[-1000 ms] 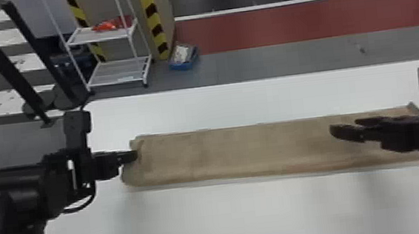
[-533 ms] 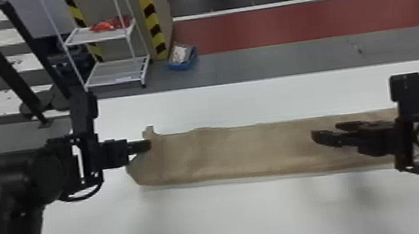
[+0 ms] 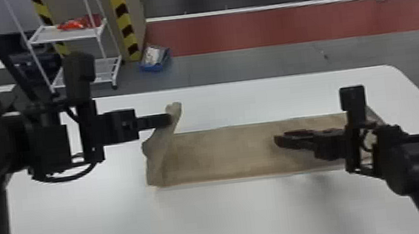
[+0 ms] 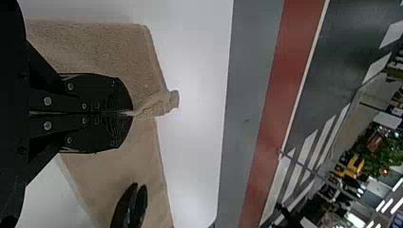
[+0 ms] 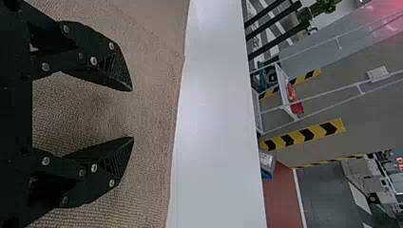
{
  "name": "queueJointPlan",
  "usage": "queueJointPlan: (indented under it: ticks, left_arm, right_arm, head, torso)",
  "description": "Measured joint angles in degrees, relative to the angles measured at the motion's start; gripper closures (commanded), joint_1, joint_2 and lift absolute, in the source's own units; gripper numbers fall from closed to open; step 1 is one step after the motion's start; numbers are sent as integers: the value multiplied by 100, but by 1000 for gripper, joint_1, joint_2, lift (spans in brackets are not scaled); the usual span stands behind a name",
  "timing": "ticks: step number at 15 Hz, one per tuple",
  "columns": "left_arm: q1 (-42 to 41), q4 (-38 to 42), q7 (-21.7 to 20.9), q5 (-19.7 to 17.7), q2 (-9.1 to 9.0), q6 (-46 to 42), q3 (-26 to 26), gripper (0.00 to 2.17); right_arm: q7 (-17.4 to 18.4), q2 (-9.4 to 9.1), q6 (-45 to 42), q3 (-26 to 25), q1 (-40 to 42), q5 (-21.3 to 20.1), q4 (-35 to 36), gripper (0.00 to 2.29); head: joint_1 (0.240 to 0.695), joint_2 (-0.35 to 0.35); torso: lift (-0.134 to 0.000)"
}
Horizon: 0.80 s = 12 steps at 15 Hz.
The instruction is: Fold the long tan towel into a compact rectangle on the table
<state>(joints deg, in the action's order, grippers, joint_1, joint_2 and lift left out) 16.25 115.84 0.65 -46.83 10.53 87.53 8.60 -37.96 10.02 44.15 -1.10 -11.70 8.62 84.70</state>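
In the head view my left gripper (image 3: 170, 119) is shut on the left end of the tan towel (image 3: 224, 154), holding it raised and slanted above the strip lying on the table. The left wrist view shows my left gripper (image 4: 131, 114) with its fingers together, pinching a fold of the towel (image 4: 114, 47). My right gripper (image 3: 278, 141) hovers over the towel's right part. In the right wrist view my right gripper (image 5: 132, 114) stands open above the towel (image 5: 157, 114), with nothing between its fingers.
The white table (image 3: 249, 215) extends around the towel on all sides. Beyond its far edge stand a white wire shelf (image 3: 66, 33) with red items and a blue box (image 3: 155, 58) on the floor.
My left gripper has moved right, up and away from the near edge, lifting the towel's left end and pulling it inward. My right gripper has shifted left over the towel.
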Motion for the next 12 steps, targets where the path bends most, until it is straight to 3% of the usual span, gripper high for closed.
queueJointPlan:
  ticks: [2, 5, 7, 10, 11, 12]
  left_arm:
    - [342, -272, 156, -875, -130, 2, 48, 1791]
    - [749, -801, 175, -1681, -364, -7, 174, 1791]
    - [891, -1131, 172, -2075, -413, -28, 267, 1791]
    - [927, -1311, 281, -2212, -408, -87, 306, 1791]
    - [900, -1316, 321, -2156, -400, -139, 291, 1791]
    - [869, -1316, 345, -2058, -397, -181, 262, 1791]
  right_arm:
    - [-24, -3, 42, 116, -52, 6, -75, 1771]
    - [-26, -62, 102, 386, -84, 42, -117, 1771]
    - [-19, -119, 149, 516, -47, 82, -90, 1696]
    - [79, -126, 81, 421, 148, 122, 256, 400]
    - [81, -105, 36, 297, 203, 163, 405, 90]
    - [79, -79, 6, 158, 244, 235, 514, 19]
  head:
    - [695, -51]
    - [695, -63]
    - [695, -56]
    - [695, -55]
    - [695, -59]
    - [695, -65]
  torso:
    - [-128]
    - [-128]
    - [-128]
    - [-128]
    - [-128]
    - [-128]
